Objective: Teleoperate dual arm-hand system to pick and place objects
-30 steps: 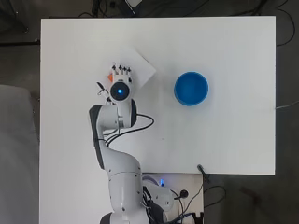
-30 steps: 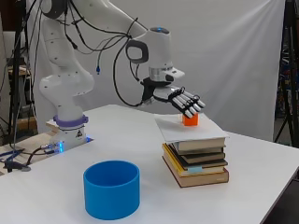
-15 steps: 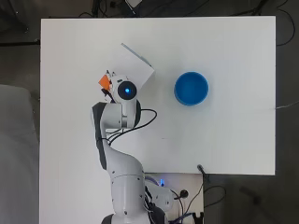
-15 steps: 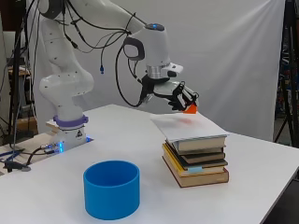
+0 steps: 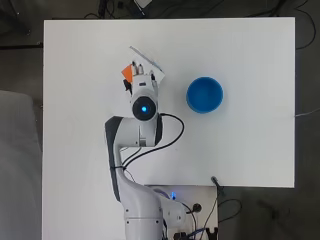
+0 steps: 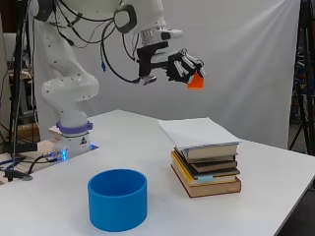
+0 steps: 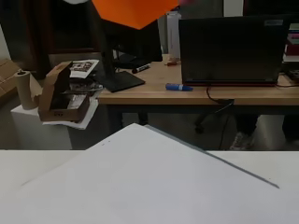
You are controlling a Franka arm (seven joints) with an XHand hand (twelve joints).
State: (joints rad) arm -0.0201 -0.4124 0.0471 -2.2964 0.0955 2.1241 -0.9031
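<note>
A: Where's the block (image 6: pixel 196 82) against the fingers (image 6: pixel 189 62)?

B: It sits at the fingertips of the hand (image 6: pixel 178 67), under them in the side view. The fingers are curled round it and pinch it, so it hangs in the air well above the books (image 6: pixel 206 164), clear of the white sheet (image 6: pixel 197 132) on top of the stack.

A: And from above?

B: The block shows as an orange corner beside the hand, over the sheet's edge. The bowl (image 5: pixel 204 95) stands apart on the table (image 5: pixel 250 60).

A: What's changed since half a second ago?

B: The hand has risen with the block. A second ago the block lay on the sheet under spread fingers; now it's lifted off.
</note>
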